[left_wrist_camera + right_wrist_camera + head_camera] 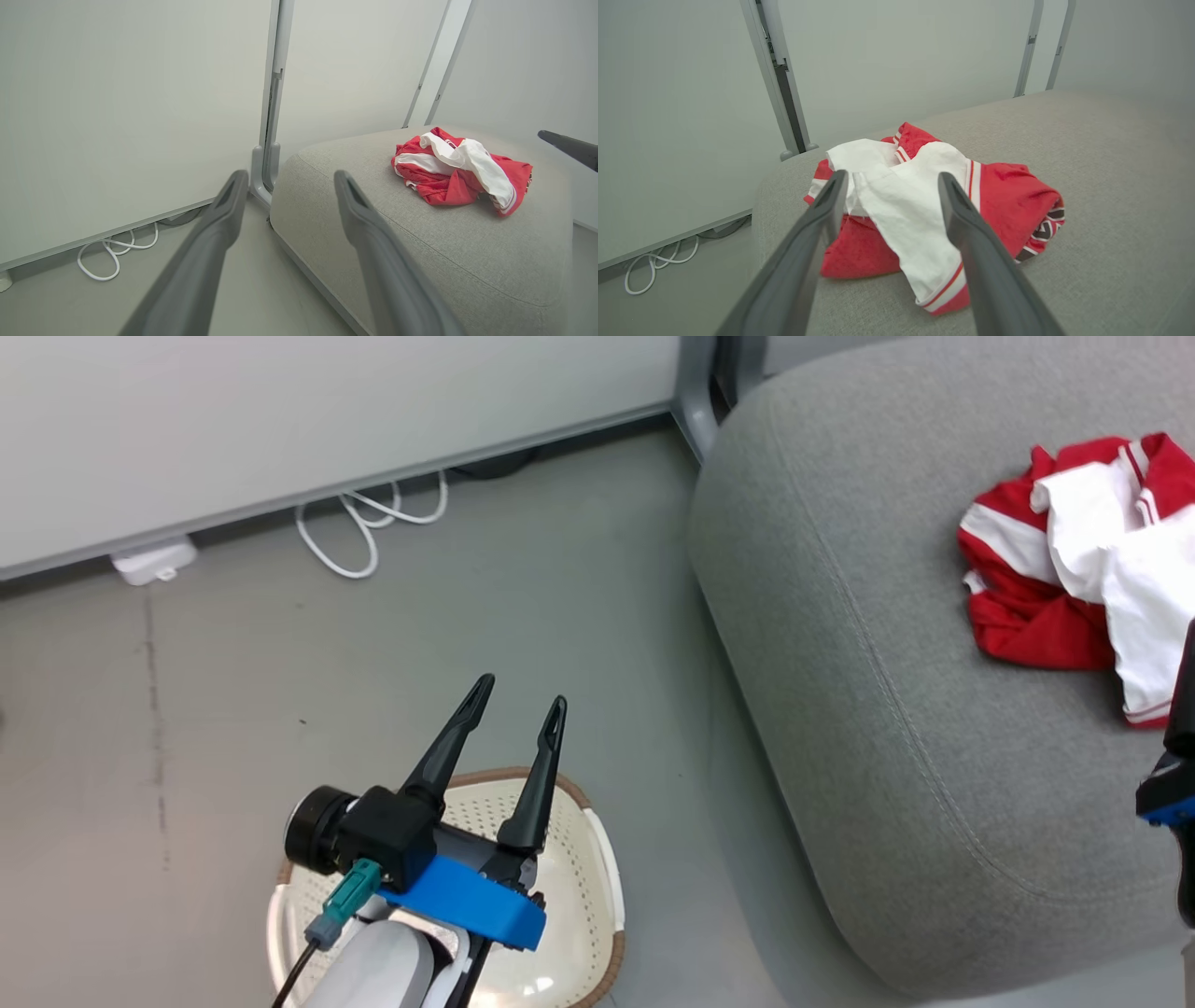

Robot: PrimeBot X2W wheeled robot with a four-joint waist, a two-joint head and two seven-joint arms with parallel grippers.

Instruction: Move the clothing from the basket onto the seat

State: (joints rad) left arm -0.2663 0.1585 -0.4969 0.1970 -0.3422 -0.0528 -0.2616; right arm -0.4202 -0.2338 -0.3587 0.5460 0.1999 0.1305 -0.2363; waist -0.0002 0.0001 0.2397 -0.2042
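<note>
Head view | crumpled clothing (1074, 569) on fabric seat (840, 691) | left pincer (518, 695), right pincer (889, 179) spread apart

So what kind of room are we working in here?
Probably an office lounge or test space: pale partition panels, a loose white cable on the grey floor, and a big grey sofa seat.

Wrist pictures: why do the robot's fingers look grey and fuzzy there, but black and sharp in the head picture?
Left wrist view: the left gripper sits right at the lens, so its fingers blur to soft grey, while the clothing is sharp. Right wrist view: the right gripper blurs the same way. Head view: the left gripper is farther off, so crisp and dark.
</note>
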